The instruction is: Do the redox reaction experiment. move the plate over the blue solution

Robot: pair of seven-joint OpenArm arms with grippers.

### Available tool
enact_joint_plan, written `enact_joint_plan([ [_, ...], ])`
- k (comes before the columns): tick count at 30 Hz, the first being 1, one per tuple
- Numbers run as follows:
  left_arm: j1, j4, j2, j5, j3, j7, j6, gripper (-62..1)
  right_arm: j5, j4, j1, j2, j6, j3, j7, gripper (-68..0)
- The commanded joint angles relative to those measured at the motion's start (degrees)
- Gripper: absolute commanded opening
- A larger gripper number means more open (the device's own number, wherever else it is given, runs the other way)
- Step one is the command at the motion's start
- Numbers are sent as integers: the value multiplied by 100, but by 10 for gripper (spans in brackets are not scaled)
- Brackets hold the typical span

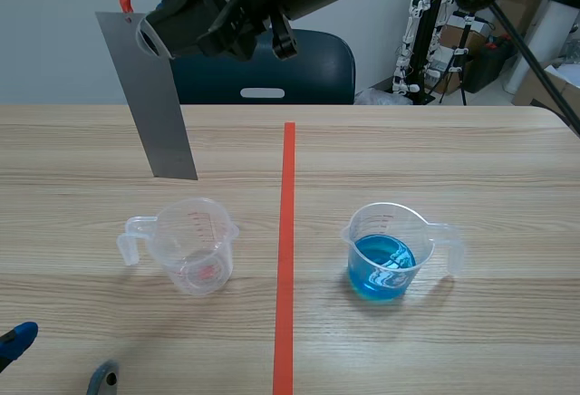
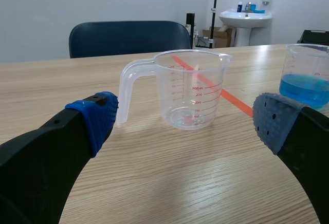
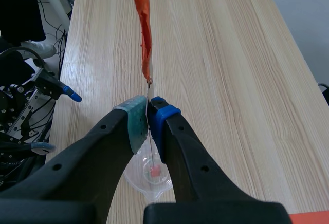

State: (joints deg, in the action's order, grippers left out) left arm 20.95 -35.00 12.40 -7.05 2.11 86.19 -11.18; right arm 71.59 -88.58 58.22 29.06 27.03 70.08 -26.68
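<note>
— Between the pads of the right pincer point(image 3: 148, 116): what is clamped?
— Grey metal plate point(image 1: 154, 105), gripped by its upper end, pads closed on it, seen edge-on from the wrist. Orange ribbon point(image 3: 144, 23) runs up from its top. Long axis hangs nearly vertical with a slight tilt. Lower edge is free in the air.
— Directly under it?
— Empty measuring jug point(image 1: 195, 245), with a red trace at its bottom. The plate is above the rim and does not touch it. This arm comes in from the right, and its pincer is past the orange-red tape line point(image 1: 287, 232), on the robot's left half of the worktop point(image 1: 471, 159).
— And the target?
— Jug of blue solution point(image 1: 385, 255), on the other side of the tape, well apart from the plate, toward the robot's right. Judgement: a sideways carry across the line, plate vertical, high enough to pass both rims.
— Left pincer point(image 2: 185, 121)?
— Low at the near edge, fingers apart, nothing in them, empty jug ahead of it. The right arm has the plate, so the move is its own.
</note>
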Motion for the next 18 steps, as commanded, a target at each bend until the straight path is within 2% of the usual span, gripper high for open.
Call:
enact_joint_plan([
  [1,-17,-61,2,33,-9,142,-11,-58,66,-42,142,2,24,-81,90,-669],
  [2,-17,-61,2,33,-9,142,-11,-58,68,-42,142,15,125,-81,105,-669],
  [12,-17,-61,2,33,-9,142,-11,-58,70,-42,48,214,350,-81,260,-669],
  [15,-17,-61,4,33,-9,140,-11,-58,87,-42,-13,385,566,-81,356,-669],
  [18,-17,-61,4,33,-9,142,-11,-58,90,-42,-48,645,612,-81,588,-669],
])
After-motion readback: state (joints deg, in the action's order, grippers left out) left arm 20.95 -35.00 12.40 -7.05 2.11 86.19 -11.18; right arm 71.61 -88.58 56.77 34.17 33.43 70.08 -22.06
